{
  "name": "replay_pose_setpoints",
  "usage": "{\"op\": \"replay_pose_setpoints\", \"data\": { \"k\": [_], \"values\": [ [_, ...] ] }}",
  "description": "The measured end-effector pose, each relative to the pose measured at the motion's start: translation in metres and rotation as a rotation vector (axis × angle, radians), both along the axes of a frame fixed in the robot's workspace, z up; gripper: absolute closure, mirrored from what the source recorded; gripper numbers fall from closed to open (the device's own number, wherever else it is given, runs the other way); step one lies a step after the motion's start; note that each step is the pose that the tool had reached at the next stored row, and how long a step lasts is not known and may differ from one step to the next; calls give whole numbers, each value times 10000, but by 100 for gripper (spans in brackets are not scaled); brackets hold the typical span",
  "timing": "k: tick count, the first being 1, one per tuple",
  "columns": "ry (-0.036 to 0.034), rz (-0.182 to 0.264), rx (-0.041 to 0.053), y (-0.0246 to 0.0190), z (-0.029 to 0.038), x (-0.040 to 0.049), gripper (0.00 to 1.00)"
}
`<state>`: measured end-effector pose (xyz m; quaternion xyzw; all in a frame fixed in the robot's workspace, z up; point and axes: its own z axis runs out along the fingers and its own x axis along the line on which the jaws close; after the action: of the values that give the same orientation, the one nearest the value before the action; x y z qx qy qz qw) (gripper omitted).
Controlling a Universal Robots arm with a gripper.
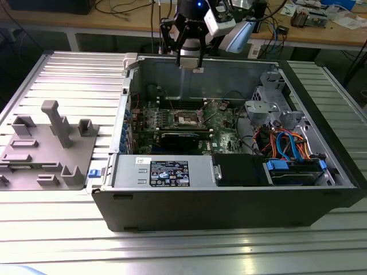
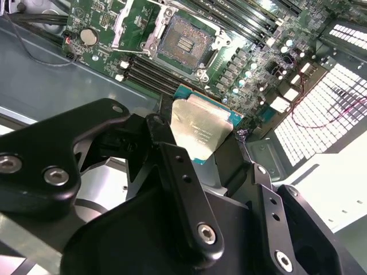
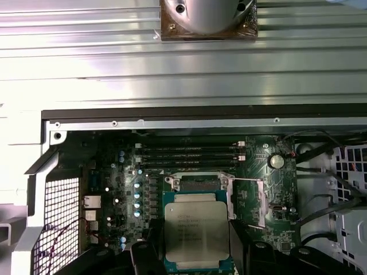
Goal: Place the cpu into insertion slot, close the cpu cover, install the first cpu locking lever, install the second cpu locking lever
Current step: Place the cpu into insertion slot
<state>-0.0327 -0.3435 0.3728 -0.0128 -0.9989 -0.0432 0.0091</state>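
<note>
Above open computer case [image 1: 229, 189], gripper [image 2: 200, 143] clamped on cpu [image 3: 196, 229], fingers [image 2: 172, 166] on two opposite edges, silver face showing. Insertion slot [image 2: 184, 43] sits empty on green motherboard [image 2: 246, 51], well below cpu, almost in line with it. Cpu edges look parallel to socket rim. Cpu cover [image 2: 131, 23] stands swung open beside slot. Offset judged mostly vertical.

The cpu [image 3: 196, 228] shows a smooth, dull-silver metal top rimmed in green board. Gripper fingers [image 2: 179, 172] are matt black with shiny steel screws [image 2: 206, 233]. The computer case [image 1: 229, 80] is bare grey sheet metal.
</note>
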Motion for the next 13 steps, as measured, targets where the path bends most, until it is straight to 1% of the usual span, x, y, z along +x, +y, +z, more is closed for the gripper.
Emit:
{"op": "replay_pose_setpoints", "data": {
  "k": [13],
  "values": [
    [0, 1, -13, -1, -23, 0, 46]
  ]
}}
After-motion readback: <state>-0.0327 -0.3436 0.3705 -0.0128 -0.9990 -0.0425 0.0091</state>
